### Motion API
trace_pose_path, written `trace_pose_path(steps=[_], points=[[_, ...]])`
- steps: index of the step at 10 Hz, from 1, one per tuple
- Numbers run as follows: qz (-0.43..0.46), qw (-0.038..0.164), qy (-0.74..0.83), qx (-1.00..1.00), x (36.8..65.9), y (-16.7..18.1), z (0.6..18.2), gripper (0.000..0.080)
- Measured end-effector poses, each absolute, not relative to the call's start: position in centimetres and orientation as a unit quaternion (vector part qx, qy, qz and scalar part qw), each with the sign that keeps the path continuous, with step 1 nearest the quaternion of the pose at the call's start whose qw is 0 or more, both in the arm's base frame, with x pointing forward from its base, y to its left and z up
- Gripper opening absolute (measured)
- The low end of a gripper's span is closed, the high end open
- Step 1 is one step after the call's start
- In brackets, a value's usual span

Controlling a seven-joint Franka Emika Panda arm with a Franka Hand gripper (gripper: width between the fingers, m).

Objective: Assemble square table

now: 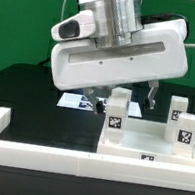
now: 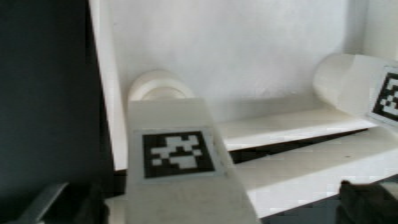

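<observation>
- Exterior view: bordering the black table, the long white rail (image 1: 36, 155) runs nearest the camera. Behind it sits the square tabletop (image 1: 144, 145), with tagged legs standing upright on it: one (image 1: 115, 113) at its near corner on the exterior view's left, two more (image 1: 186, 129) toward the exterior view's right. The gripper (image 1: 129, 93) hangs directly over that first leg, fingers pointing down; the jaws stand wide open. The marker board (image 1: 77, 102) lies behind.
- Wrist view: the same leg (image 2: 173, 150) rises between the dark fingertips (image 2: 45, 202), its long axis running up toward the jaws. The fingertips look apart from it, so I judge nothing is grasped, not with certainty.
</observation>
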State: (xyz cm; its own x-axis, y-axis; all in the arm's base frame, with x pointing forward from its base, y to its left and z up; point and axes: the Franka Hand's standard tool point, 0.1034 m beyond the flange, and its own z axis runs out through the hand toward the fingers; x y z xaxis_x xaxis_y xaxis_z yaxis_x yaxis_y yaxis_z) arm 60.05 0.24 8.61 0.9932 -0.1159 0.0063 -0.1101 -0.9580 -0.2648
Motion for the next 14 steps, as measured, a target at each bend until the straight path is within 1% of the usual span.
trace_pose_path(steps=[1, 2, 4, 5, 9, 10, 11, 12, 13, 14], points=[[-0.011, 0.133, 0.057, -0.989, 60.1, 0.2, 8.6, 0.0649], [-0.008, 0.126, 0.067, -0.990, 60.0, 0.1, 8.6, 0.0649], [0.002, 0.086, 0.086, -0.993, 59.9, -1.0, 8.5, 0.0649], [0.011, 0.078, 0.098, -0.992, 59.8, -0.9, 8.4, 0.0649], [-0.001, 0.075, 0.089, -0.993, 60.2, -0.7, 8.4, 0.0649], [-0.003, 0.074, 0.082, -0.994, 60.1, -0.8, 8.3, 0.0553], [-0.003, 0.075, 0.082, -0.994, 60.1, -0.8, 8.3, 0.0419], [-0.003, 0.074, 0.082, -0.994, 60.1, -0.8, 8.3, 0.0419], [-0.003, 0.074, 0.082, -0.994, 60.1, -0.8, 8.3, 0.0290], [-0.003, 0.074, 0.082, -0.994, 60.1, -0.8, 8.3, 0.0290]])
